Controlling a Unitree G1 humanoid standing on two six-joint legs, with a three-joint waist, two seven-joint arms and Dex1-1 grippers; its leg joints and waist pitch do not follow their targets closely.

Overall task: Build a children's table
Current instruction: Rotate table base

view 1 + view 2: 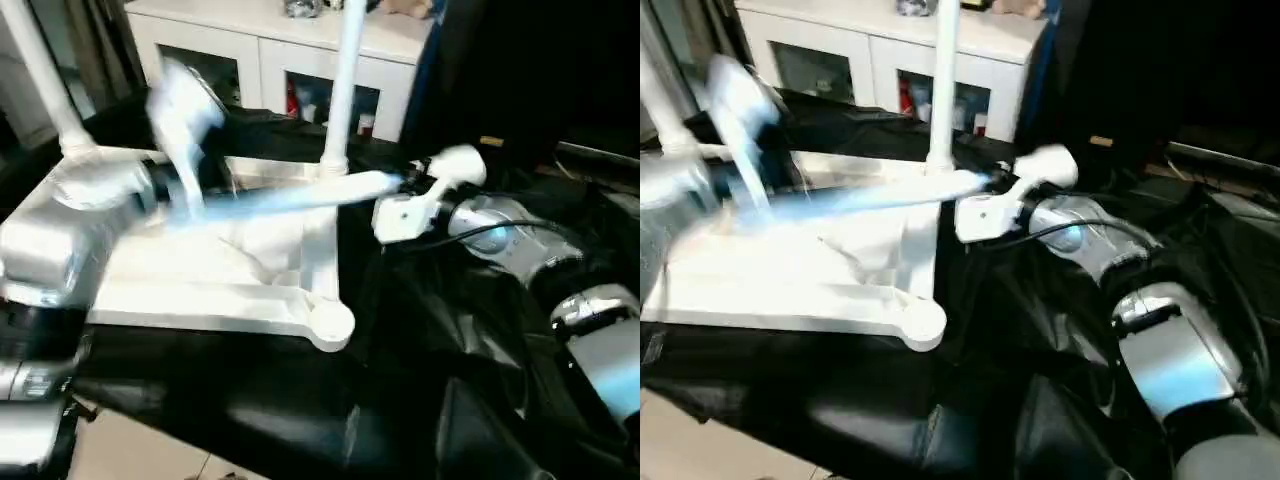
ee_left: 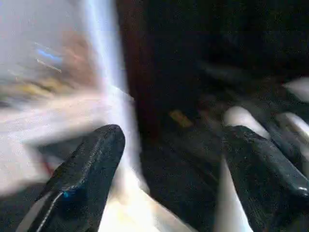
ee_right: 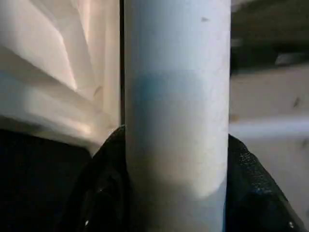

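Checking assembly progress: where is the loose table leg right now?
In the left eye view the loose leg lies level above the upturned tabletop, its right end between the right gripper's fingers, just in front of the upright leg.

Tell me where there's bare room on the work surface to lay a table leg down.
Free: the black cloth in front of the tabletop, between the near corner socket and the silver right forearm. Crowded: over the tabletop, where the right gripper holds a leg across it, and at the back edge, where two upright legs stand.
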